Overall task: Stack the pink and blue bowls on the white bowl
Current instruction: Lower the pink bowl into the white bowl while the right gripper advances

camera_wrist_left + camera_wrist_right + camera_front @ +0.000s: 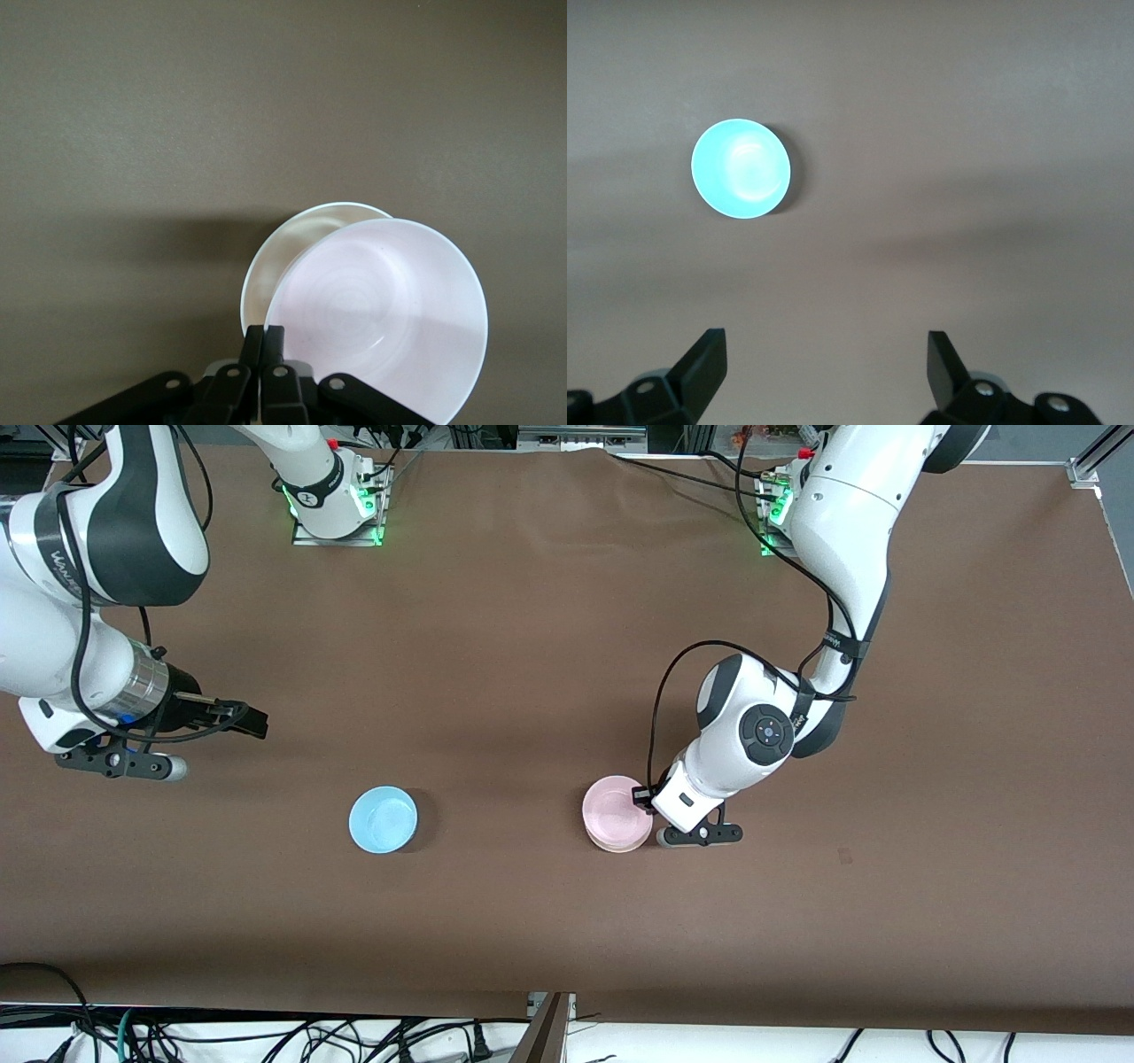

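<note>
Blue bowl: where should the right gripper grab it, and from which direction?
Take the blue bowl by its thin rim, coming straight down with one finger inside and one outside. It sits upright, open side up, alone on the table, so any rim section is free. The open right gripper would probably suit the edge toward the right arm's end.

I see wide bare tabletop (549, 646) all round the blue bowl (383, 819), so it can be reached from any side. Between it and the pink bowl (617, 824) lies an open lane. My left claw (645, 801) blocks the pink bowl's rim on the left arm's side, pinched on it; the pink bowl hangs over the white bowl (283, 257). My right claw (252, 722) hangs spread over bare tabletop near the right arm's end.
</note>
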{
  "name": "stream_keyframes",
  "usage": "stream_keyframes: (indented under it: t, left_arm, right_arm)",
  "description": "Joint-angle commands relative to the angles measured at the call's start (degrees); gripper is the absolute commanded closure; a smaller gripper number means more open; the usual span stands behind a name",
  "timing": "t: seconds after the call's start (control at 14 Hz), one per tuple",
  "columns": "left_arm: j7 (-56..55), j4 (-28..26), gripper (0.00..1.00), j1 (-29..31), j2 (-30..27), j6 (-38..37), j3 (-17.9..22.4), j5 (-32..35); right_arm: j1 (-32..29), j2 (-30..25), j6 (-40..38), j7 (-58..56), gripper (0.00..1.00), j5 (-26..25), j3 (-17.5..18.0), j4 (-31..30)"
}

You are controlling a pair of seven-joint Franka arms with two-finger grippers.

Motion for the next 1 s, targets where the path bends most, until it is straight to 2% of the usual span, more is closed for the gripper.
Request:
stream_keyframes:
  t: [0.0, 0.5, 0.71, 0.79, 0.86, 0.93]
  left_arm:
    - [-0.96, 1.37, 1.00, 0.02, 0.89, 0.17, -0.24, 1.61]
    - [-0.96, 1.29, 1.00, 0.02, 2.47, 1.58, -0.24, 2.75]
    - [-1.05, 1.29, 1.00, 0.11, 2.82, 2.28, -0.33, 2.58]
    - [-1.05, 1.29, 0.90, 0.37, 2.82, 2.28, -0.33, 2.40]
    - [-1.05, 1.29, 0.60, 0.55, 2.65, 2.19, -0.33, 2.31]
    - [-1.05, 1.37, 0.16, 0.63, 2.30, 2.19, -0.33, 2.23]
  right_arm:
    - [0.11, 1.26, 0.95, -1.28, 0.00, 0.39, 0.20, 1.15]
    - [1.07, 4.25, 4.64, -1.98, 0.00, 0.48, 0.46, 1.15]
    - [1.07, 7.76, 6.74, -1.90, 0.00, 0.57, 0.46, 1.15]
    - [1.16, 9.69, 9.54, -1.98, 0.00, 0.65, 0.55, 1.15]
    - [1.25, 11.53, 11.83, -1.98, 0.00, 0.57, 0.90, 1.15]
    - [1.25, 12.51, 12.63, -1.98, 0.00, 0.57, 1.86, 1.06]
